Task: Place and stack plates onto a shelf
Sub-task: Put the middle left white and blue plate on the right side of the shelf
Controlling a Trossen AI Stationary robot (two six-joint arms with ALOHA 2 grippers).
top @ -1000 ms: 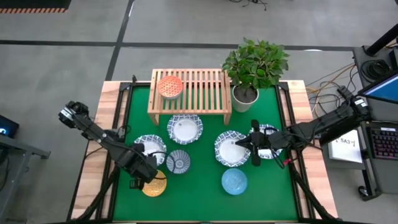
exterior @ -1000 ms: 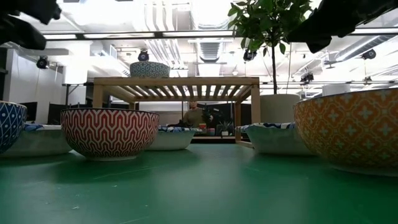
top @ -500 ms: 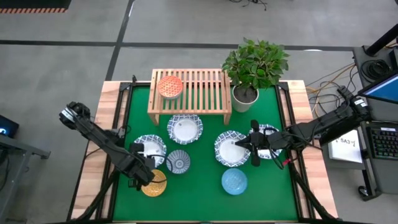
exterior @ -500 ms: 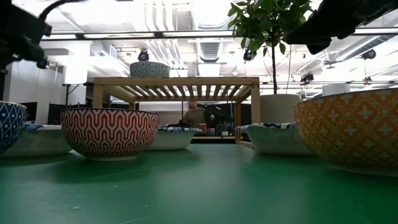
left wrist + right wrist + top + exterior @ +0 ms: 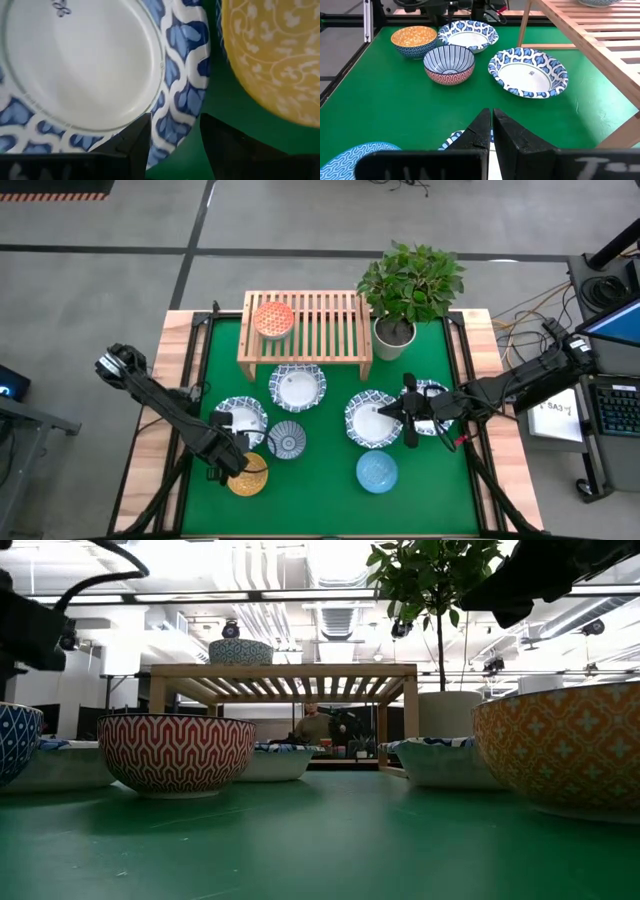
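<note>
Left gripper [image 5: 174, 127], fingers spread, hanging low over the table's near-left part, well in front of the shelf [image 5: 320, 308]; the gap between its fingers lies above the blue rim of the left white plate [image 5: 80, 65], with the yellow bowl [image 5: 272, 55] just beside. Compared with a second ago, this gripper has slid a short way farther from the shelf, off the plate's middle toward the edge that faces the yellow bowl, and it is still coming down toward the plate. The shift suggests that the rim of this plate is being lined up for a grasp; nothing is pinched yet. Right gripper [image 5: 491, 131], fingers pressed together with nothing seen between them, waits unmoved in front of the shelf's right end, between two more white plates [image 5: 372, 420] that sit below the plant pot [image 5: 395, 333]. On the shelf stands a single orange bowl [image 5: 273, 319], at its left end; the rest of the slatted top is bare. A fourth white plate [image 5: 297, 387] lies just in front of the shelf's middle, the striped bowl [image 5: 286, 439] lies farther forward beside the left white plate, and the light blue bowl [image 5: 377, 471] lies farthest from the shelf on the right. Judged from this layout, the task is at an early stage: one dish is placed, seven remain on the green table [image 5: 320, 500], and the next step calls for closing on a thin, sloping rim without nudging the yellow bowl.
</note>
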